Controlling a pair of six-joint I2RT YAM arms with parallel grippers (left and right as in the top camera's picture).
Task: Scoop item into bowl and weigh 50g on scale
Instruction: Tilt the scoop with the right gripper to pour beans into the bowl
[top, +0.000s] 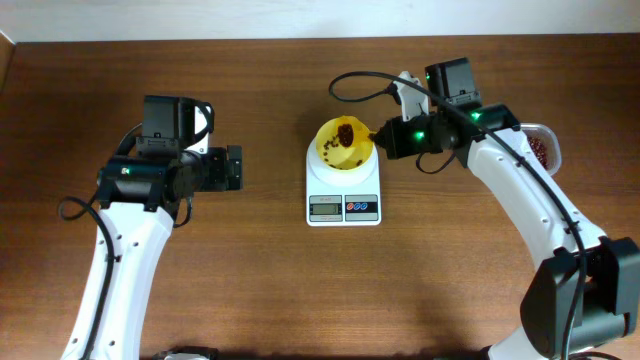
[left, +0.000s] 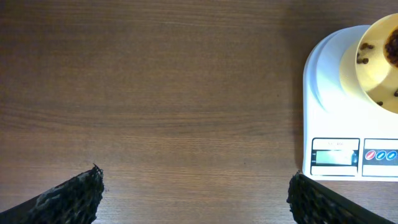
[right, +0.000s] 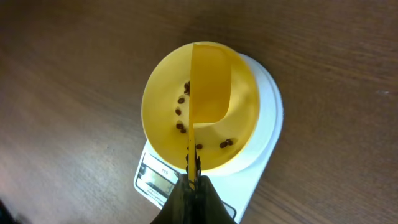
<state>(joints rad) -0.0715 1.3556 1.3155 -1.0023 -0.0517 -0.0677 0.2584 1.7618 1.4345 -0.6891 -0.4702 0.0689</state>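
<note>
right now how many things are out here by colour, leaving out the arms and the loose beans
yellow: 2, the bowl and the scoop
white: 1, the scale
clear: 1, the container
total: 4

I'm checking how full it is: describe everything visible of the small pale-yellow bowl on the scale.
The small round pale-yellow plastic bowl stands upright on the white kitchen scale, covering most of its platform behind the display. It looks smooth and opaque, with a plain rim. A few dark red-brown beans show scattered inside. A yellow long-handled scoop, held by the right gripper, is tipped over its middle; contact cannot be told.
</note>
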